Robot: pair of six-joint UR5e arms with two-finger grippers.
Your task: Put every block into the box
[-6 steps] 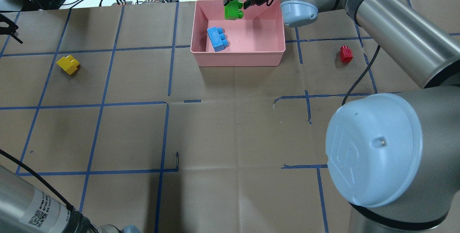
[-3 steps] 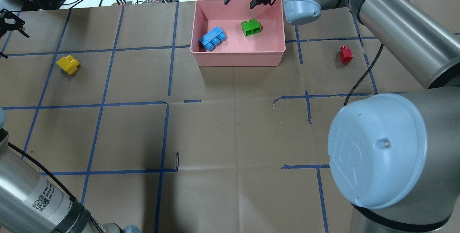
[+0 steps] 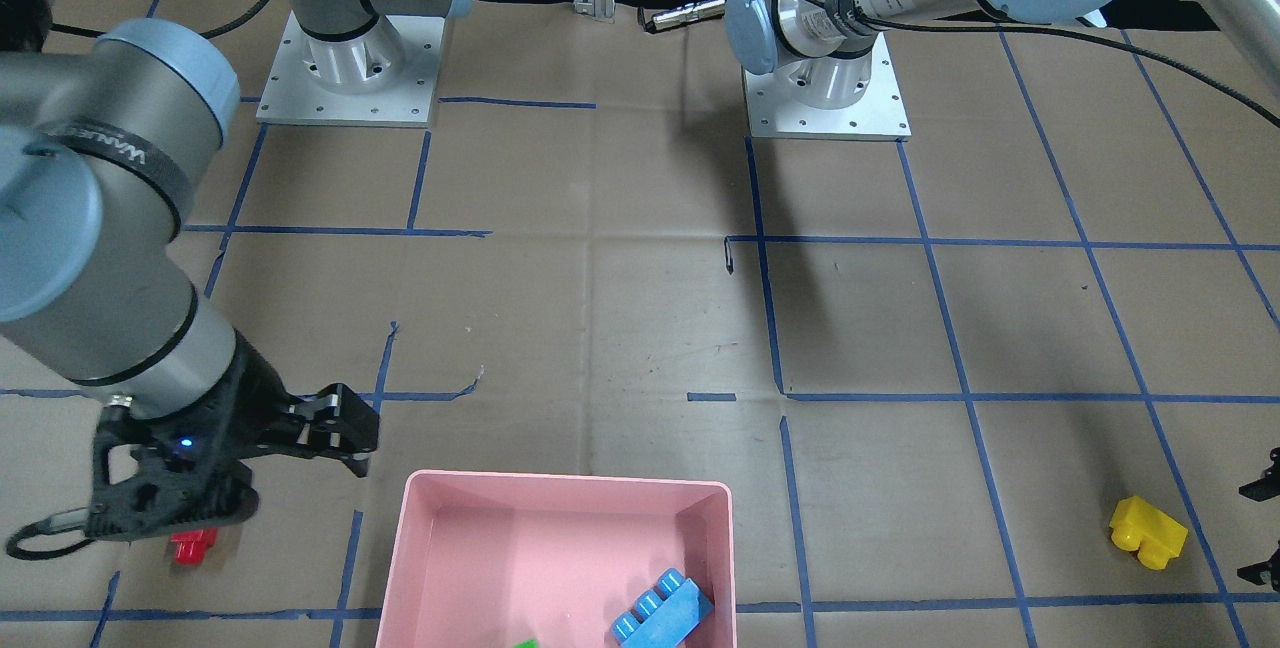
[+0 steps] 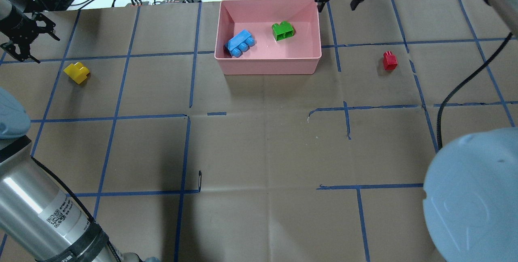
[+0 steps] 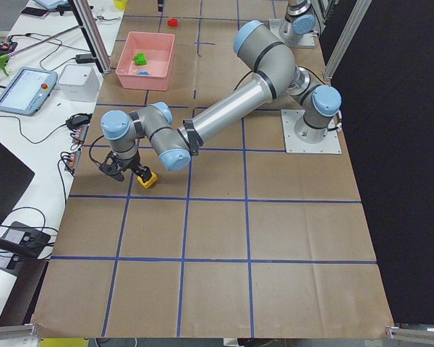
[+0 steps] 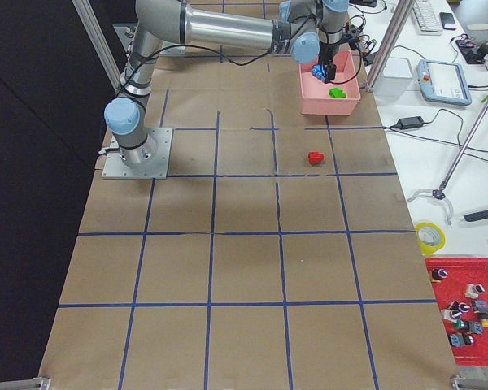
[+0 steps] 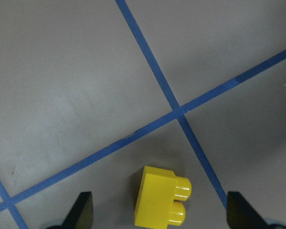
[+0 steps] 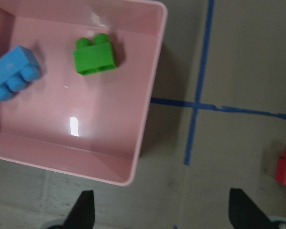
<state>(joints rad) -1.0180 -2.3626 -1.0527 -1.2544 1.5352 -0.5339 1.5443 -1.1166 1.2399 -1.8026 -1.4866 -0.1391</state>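
- In the pink box, far across the table from my robot, I see two bricks: the green brick and the light-blue brick. They lie apart, the blue one nearer the left wall.
- The right claw is spread wide and holds nothing. It hangs just outside the box, by its right side.
- The red brick sits on the brown paper, out to the right of the box and well apart from it.
- The yellow brick lies on the paper far off to the left of the box.
- The left claw is spread wide too. In its own camera the yellow brick shows between the two fingers, and neither one touches it.
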